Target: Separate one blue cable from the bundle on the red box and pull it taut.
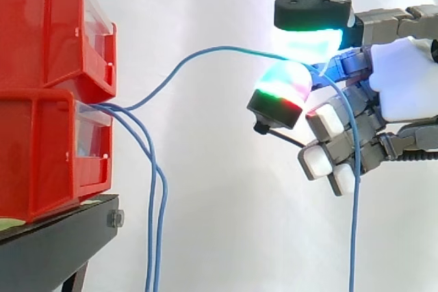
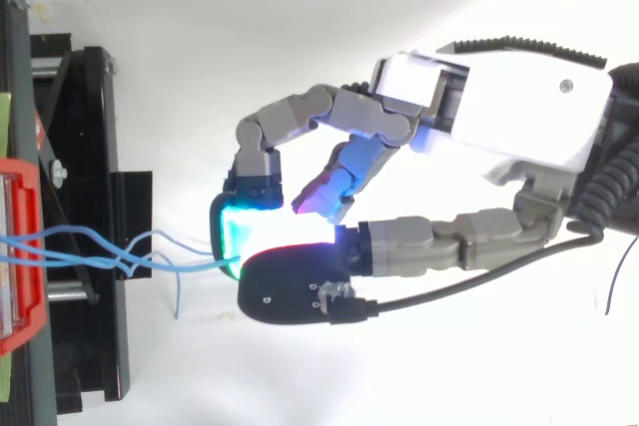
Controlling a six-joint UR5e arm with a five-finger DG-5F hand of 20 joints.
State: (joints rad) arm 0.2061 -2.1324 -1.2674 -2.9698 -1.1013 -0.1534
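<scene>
While a plain white curtain point(image 1: 219, 189) hung smooth behind the work, two glossy red plastic bins point(image 1: 48, 32) sat stacked at 9 o'clock on a matte black stand point(image 1: 48, 251). From the lower bin, two thin cables point(image 1: 156, 223) drooped toward 6 o'clock. One blue cable point(image 1: 198, 55) rose in a shallow arc toward 3 o'clock, where the hand point(image 1: 410, 80) pinched it between the glowing pads of its fingers point(image 1: 304, 10).

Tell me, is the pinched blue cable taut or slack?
Slack: the blue cable bows in a curve from the red bin to the hand pinching it.
</scene>
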